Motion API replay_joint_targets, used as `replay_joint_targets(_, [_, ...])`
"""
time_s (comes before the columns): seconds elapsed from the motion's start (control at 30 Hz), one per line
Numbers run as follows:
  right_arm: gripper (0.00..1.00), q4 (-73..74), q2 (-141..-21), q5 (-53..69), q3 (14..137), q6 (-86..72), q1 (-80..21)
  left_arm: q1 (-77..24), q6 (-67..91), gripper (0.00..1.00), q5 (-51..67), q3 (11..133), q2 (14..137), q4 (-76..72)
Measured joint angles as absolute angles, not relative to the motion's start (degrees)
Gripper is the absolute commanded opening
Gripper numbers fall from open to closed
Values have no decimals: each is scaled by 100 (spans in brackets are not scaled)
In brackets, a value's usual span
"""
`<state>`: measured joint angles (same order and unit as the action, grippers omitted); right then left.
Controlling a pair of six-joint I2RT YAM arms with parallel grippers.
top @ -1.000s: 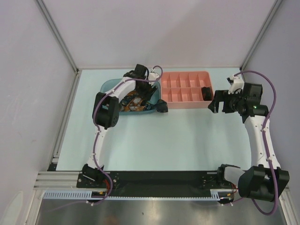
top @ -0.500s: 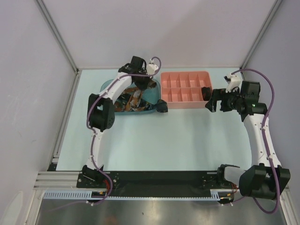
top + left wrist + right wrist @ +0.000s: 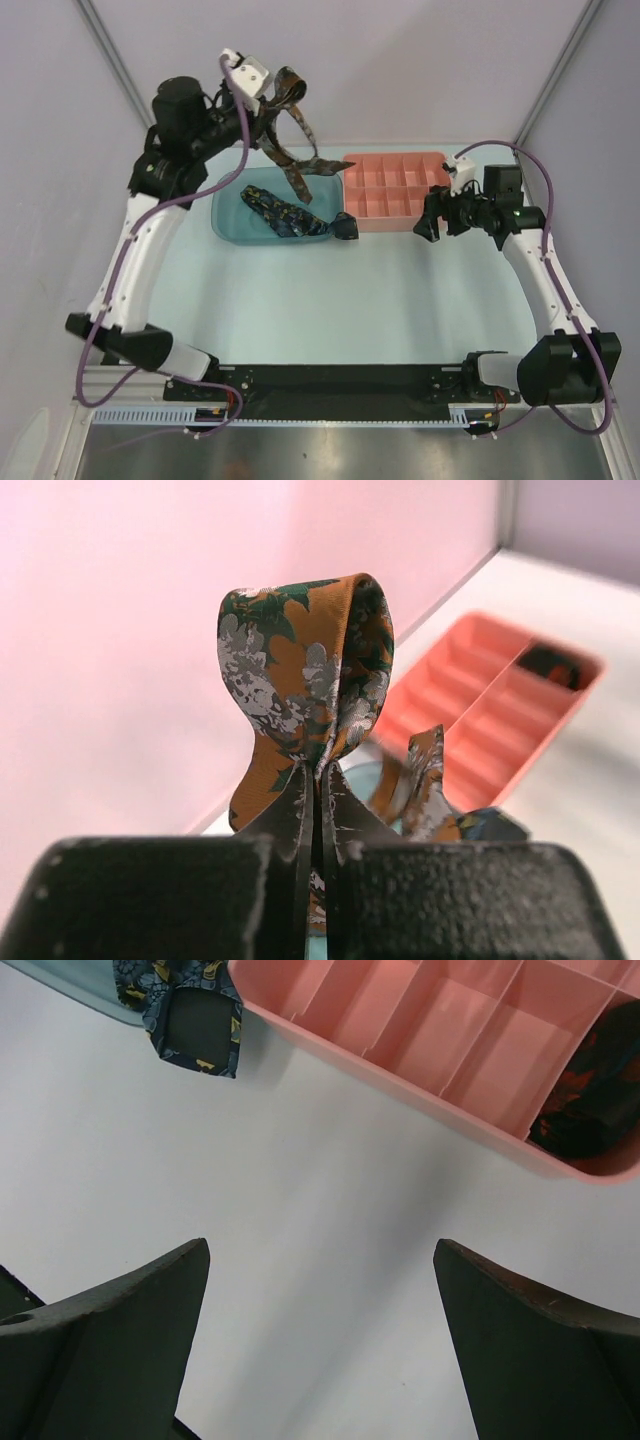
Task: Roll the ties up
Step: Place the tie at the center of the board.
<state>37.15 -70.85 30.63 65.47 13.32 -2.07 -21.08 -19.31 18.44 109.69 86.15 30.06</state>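
At eleven o'clock, left gripper (image 3: 315, 832) clenches the orange tie (image 3: 310, 670) aloft. Navy tie (image 3: 285, 214) drapes the teal bin (image 3: 227, 200). Right gripper (image 3: 320, 1340), released, hovers by the pink tray (image 3: 395, 227).

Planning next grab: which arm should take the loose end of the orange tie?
Probably right: the right pincer is open and empty beside the pink tray; the orange tie has its tail hanging at that tray's other end. The left pincer is shut on that tie, holding it up.
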Motion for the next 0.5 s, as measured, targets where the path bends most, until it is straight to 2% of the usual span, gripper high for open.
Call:
replay_joint_targets(0.2, [100,3673,-7575,3251,6816,1509,-268,-2185,-1651,0,2488,10652,7653,3201])
replay_joint_targets(0.5, [100,3979,-7863,3649,7063,1841,-172,-2827,-2648,0,3658,10591,6958,5133])
